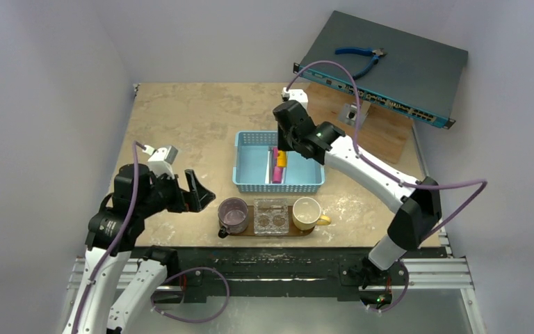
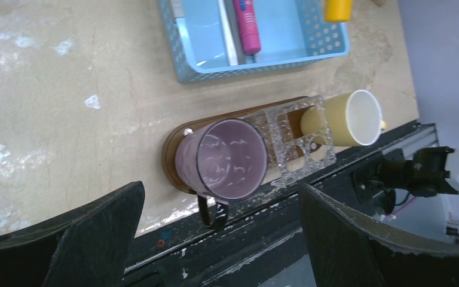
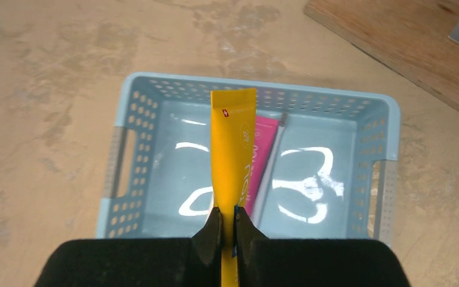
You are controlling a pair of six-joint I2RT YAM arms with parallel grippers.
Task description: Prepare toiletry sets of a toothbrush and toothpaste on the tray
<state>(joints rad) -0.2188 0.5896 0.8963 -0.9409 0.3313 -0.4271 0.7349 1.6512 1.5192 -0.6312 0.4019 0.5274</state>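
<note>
The yellow tube (image 3: 233, 155) is in my right gripper (image 3: 227, 230), whose fingers are pinched tight around its middle. The flat crimped end points away from the fingers, over the inside of the light-blue basket (image 3: 245, 84). I cannot tell whether that end touches the basket floor.

Just beside the yellow tube, the pink tube (image 3: 265, 149) lies flat on the basket floor. A thin pale brush (image 3: 270, 173) lies along its right side, touching or nearly touching it. Neither tube is on the tray.

The tray (image 2: 168, 156), a dark brown oval board, sits near the front edge of the table (image 1: 195, 125), just in front of the basket and apart from it. A purple cup (image 2: 227, 158) stands on its left end and a cream cup (image 2: 352, 116) on its right end. Between them is a clear plastic holder (image 2: 296, 143) with round holes.

My left gripper (image 2: 220, 197) is to the left of the tray, with its fingers spread wide and nothing between them. It points toward the purple cup without touching it.

At the far right of the table lies a lighter wooden board (image 1: 382, 132). Propped above it is a flat dark box (image 1: 403, 66) with a pair of blue-handled pliers (image 1: 361, 56) on top.
</note>
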